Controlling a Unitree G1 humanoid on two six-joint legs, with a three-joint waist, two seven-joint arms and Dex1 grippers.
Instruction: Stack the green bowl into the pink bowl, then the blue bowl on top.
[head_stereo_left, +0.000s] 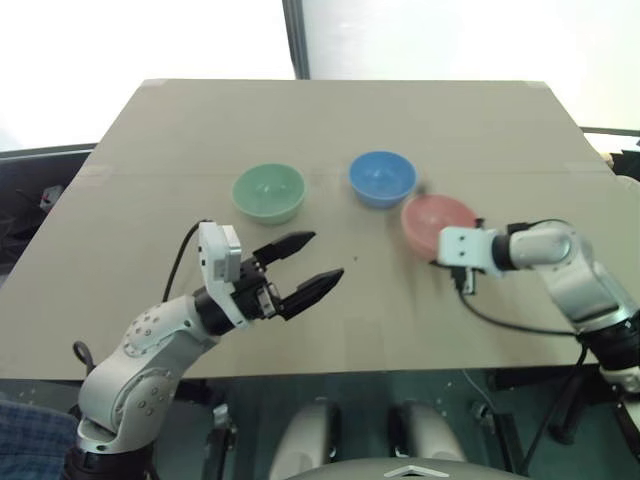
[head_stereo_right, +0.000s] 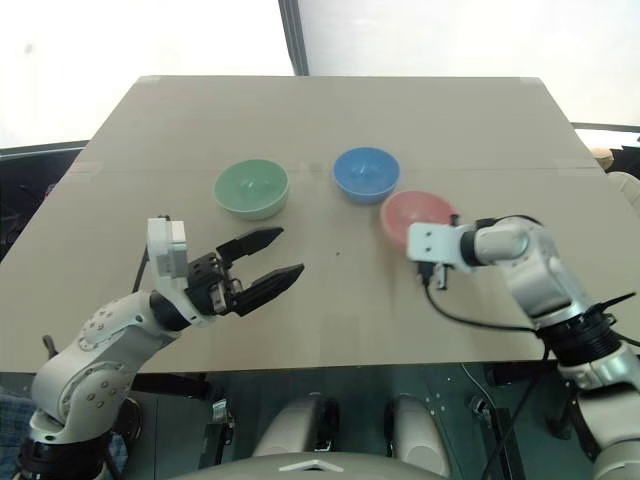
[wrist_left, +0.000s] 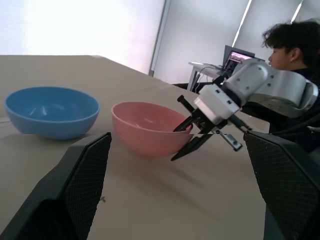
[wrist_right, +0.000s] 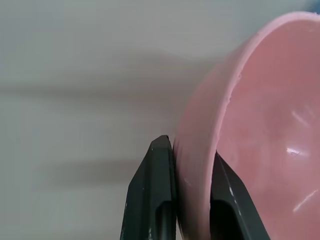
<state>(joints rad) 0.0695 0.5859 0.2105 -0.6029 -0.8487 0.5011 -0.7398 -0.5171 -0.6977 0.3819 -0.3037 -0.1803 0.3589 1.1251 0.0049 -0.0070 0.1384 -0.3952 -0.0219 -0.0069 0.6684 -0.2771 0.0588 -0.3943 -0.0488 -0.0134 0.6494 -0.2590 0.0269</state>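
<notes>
You are gripping the pink bowl (head_stereo_left: 436, 222) by its wall: the right gripper (wrist_right: 192, 170) is pinching the rim, one finger outside and one inside, jaws closed tight on the thin plastic. The bowl is sitting on the table (head_stereo_left: 330, 120) at about four o'clock from the blue bowl (head_stereo_left: 382, 178), just beside it and possibly touching, so you are working in a tight spot. The green bowl (head_stereo_left: 269, 192) is standing at nine o'clock from the blue one, a little apart, upright and empty. Since the pink bowl will be the base of the stack, you are best off sliding or lifting it clear toward open tabletop at six o'clock, keeping it level so it is not tipping against the blue bowl as it leaves. A rim pinch like this is likely letting the bowl swing, so keep the wrist steady and set it down flat before letting go. Your left gripper (head_stereo_left: 301, 268) is hovering above the table at six o'clock from the green bowl, fingers spread wide and holding nothing, well placed for taking that bowl next. A seated person (wrist_left: 295, 45) is visible beyond the table's right side.
</notes>
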